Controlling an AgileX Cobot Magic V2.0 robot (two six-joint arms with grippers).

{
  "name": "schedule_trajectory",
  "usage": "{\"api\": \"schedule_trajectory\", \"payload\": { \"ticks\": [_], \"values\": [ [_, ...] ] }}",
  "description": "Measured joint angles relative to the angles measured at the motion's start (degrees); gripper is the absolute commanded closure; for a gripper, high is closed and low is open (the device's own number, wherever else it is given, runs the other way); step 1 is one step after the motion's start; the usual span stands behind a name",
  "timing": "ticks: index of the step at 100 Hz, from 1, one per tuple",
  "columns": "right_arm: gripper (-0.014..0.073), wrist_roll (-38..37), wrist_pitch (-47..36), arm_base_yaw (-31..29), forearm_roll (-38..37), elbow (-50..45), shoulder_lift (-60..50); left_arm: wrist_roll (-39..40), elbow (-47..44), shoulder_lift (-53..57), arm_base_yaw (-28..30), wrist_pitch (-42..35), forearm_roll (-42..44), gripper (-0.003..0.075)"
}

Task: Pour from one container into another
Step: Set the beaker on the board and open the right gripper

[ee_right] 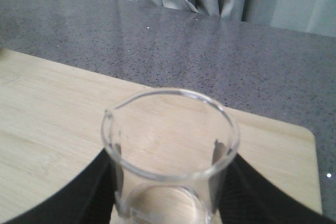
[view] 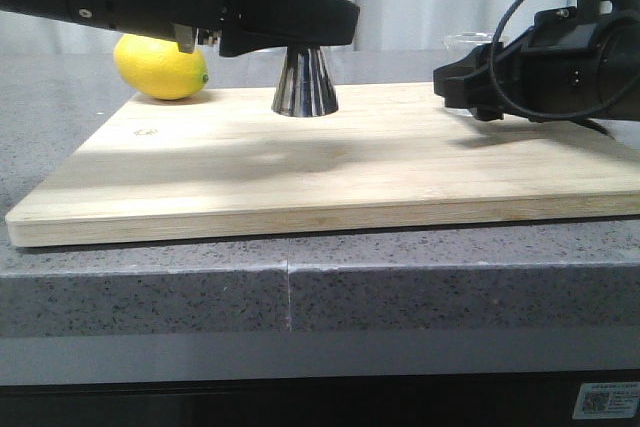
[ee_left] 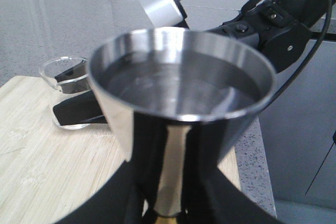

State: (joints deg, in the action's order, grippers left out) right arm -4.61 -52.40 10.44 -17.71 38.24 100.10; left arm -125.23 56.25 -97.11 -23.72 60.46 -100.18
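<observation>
Cutting board [view: 300,182] up front; left gripper [ee_left: 163,203] clamping filled jigger [ee_left: 181,85] steady, right gripper [ee_right: 168,192] gripping upright, seemingly empty beaker [ee_right: 170,145].

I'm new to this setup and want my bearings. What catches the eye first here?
The steel jigger is up in the air above the wooden board, held at its waist by the left tool, its cup holding clear liquid. A bright yellow lemon lies at the board's back left corner. At the right, the right tool grips an upright glass beaker.
</observation>
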Motion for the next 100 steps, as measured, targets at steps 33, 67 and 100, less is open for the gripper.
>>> {"api": "schedule_trajectory", "payload": {
  "ticks": [33,67,100],
  "values": [
    [0.0389,0.47,-0.35,0.0,0.0,0.0,0.08,0.0,0.0,0.0,0.0,0.0,0.09,0.0702],
    [0.0379,0.47,-0.35,0.0,0.0,0.0,0.08,0.0,0.0,0.0,0.0,0.0,0.09,0.0702],
    [0.0176,0.57,-0.35,0.0,0.0,0.0,0.08,0.0,0.0,0.0,0.0,0.0,0.09,0.0702]
  ]
}}
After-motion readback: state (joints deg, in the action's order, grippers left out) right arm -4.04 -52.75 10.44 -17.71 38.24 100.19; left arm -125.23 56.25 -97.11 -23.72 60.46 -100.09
